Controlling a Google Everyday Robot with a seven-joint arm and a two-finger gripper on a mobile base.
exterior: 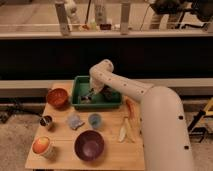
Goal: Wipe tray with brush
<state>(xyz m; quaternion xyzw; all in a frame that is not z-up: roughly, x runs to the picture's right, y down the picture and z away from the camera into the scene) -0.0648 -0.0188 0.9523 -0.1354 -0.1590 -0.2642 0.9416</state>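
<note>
— Tray (114, 102) first: where do you have it?

— I see the green tray at the far edge of the worktop (60, 152), near the middle of that edge, its long side running along it.

— And the tool?

— The tool (90, 95) hangs down inside the tray, over its left half. My arm (125, 86) comes in from the right, bends above the tray's far wall and drops into it. Something dark sits at the tool's tip, low against the tray floor; I cannot make out what it is.

— Open or closed?

— I cannot tell.

— What else is on the worktop?

— An orange-red bowl (57, 97) sits just beside the tray's left wall. Nearer me, a small dark cup (46, 121) stands at the left edge, with a pale blue object (74, 121) and a small blue cup (94, 119) in the middle. A round purple bowl (89, 145) rests by the near edge, and an orange-and-white object (42, 146) occupies the near left corner. A pale banana-like piece (123, 131) lies toward the right edge, with an orange strip (130, 107) just beyond it.
</note>
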